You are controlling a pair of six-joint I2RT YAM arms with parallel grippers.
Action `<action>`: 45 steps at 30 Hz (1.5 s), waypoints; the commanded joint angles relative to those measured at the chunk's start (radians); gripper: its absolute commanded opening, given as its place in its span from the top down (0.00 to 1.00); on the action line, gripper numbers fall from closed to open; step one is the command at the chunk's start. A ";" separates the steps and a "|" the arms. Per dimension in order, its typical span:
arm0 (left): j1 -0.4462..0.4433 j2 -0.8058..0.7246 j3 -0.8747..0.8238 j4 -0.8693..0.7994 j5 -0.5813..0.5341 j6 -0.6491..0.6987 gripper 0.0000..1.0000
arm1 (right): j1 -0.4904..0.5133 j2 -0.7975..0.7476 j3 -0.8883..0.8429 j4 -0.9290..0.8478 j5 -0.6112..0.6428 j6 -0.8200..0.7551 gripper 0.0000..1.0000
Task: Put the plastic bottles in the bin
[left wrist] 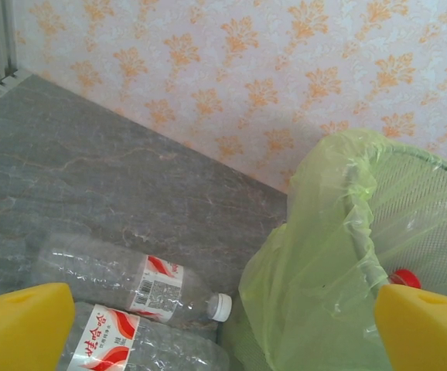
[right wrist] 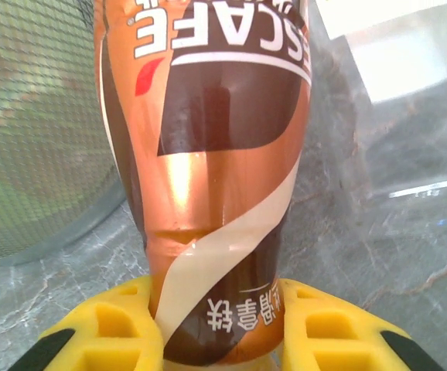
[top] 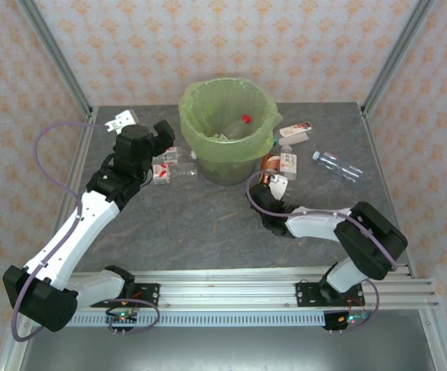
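I pinch the brown bottle [right wrist: 208, 154] in my right gripper [right wrist: 220, 340], length toward twelve, bin [top: 208, 147] at eleven; left gripper [left wrist: 223, 328] spread

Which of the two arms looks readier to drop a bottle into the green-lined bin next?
Right, probably. The right gripper is shut on the brown bottle beside the bin. The left gripper is open and empty above two clear bottles, so it would need to grasp one first.

Light-green bag [top: 208, 116], grey mesh bin [top: 223, 171], brown bottle [right wrist: 208, 154], yellow fingers [right wrist: 107, 332], grey marbled table [top: 192, 220], orange-floral wallpaper [top: 208, 46].
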 commanded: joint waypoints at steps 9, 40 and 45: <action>0.015 0.001 -0.022 -0.033 -0.074 -0.051 0.00 | -0.003 -0.256 -0.051 0.104 0.158 -0.380 1.00; 0.021 -0.024 -0.075 -0.039 -0.100 -0.032 0.00 | -0.281 -0.491 0.291 -0.065 -0.530 -0.702 1.00; 0.021 -0.019 -0.071 -0.059 -0.127 -0.029 0.00 | -0.369 -0.412 0.425 -0.192 -0.690 -0.724 1.00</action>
